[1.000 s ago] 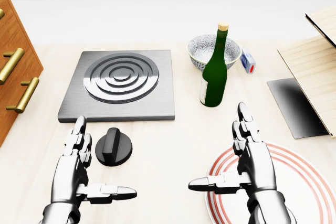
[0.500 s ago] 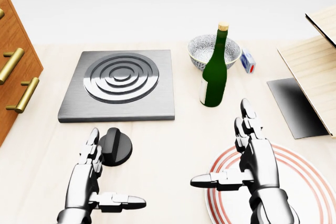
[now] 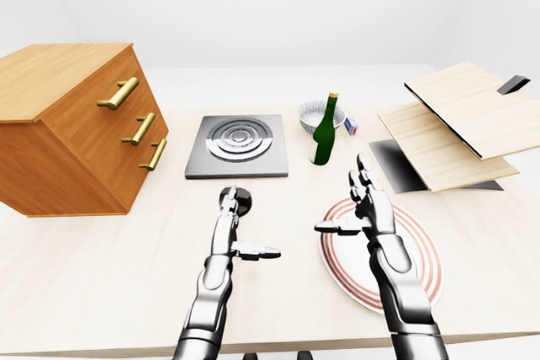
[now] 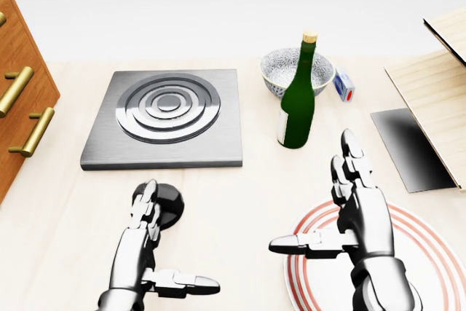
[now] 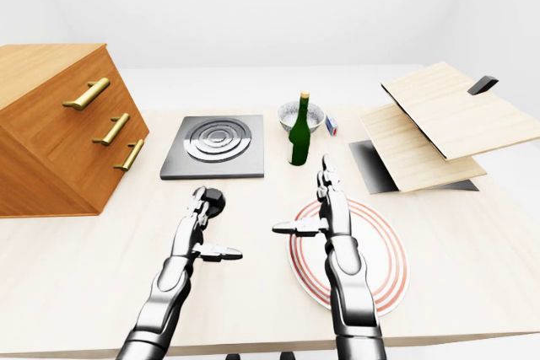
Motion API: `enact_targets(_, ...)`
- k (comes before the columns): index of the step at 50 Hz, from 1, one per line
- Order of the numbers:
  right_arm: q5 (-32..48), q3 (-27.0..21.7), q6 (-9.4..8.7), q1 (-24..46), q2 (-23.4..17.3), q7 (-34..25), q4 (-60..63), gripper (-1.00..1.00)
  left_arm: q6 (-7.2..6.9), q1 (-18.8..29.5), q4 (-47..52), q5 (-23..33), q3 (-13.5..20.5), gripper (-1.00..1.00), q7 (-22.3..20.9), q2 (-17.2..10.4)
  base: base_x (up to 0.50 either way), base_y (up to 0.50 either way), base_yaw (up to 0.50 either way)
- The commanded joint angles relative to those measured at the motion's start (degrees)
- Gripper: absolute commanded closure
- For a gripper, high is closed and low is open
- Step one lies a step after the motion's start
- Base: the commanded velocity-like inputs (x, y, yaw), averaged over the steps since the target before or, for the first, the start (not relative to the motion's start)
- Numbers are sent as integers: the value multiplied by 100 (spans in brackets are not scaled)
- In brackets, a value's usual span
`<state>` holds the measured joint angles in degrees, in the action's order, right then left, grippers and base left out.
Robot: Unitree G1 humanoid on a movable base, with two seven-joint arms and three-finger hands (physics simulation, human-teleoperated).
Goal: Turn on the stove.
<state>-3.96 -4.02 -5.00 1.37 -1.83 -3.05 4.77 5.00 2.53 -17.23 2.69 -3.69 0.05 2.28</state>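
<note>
The grey stove plate (image 4: 166, 116) with its ringed burner lies at the upper left of the head view. Below it sits the round black knob (image 4: 169, 204). My left hand (image 4: 156, 242) is open, its straight fingers (image 4: 144, 205) over the knob's left part and hiding it, the thumb pointing right. My right hand (image 4: 333, 209) is also open and empty, held above the striped plate (image 4: 426, 260), well to the right of the knob. In the left-eye view the left hand (image 3: 232, 227) reaches to the knob (image 3: 240, 202).
A green bottle (image 4: 298, 100) stands right of the stove, with a patterned bowl (image 4: 278, 72) behind it and a small blue item (image 4: 344, 85) beside. A wooden drawer chest (image 3: 72, 128) stands at left. Tilted wooden boards (image 3: 456, 120) and a dark panel (image 4: 409, 147) lie at right.
My left hand has slid right, from beside the knob to over its left part. My right hand has drifted slightly right over the plate. The camera has not moved.
</note>
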Motion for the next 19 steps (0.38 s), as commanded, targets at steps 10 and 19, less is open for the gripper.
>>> enact_targets(10, -128, -103, 0, 82, -50, 23, 42, -100, 0, 751, -620, 122, -122, -100, 35, 185, 0, 0, 0)
enact_targets(19, 100, 85, 0, 64, 26, 99, -347, -100, -751, 455, 1083, -947, 1273, -100, -82, -796, 0, 0, 0)
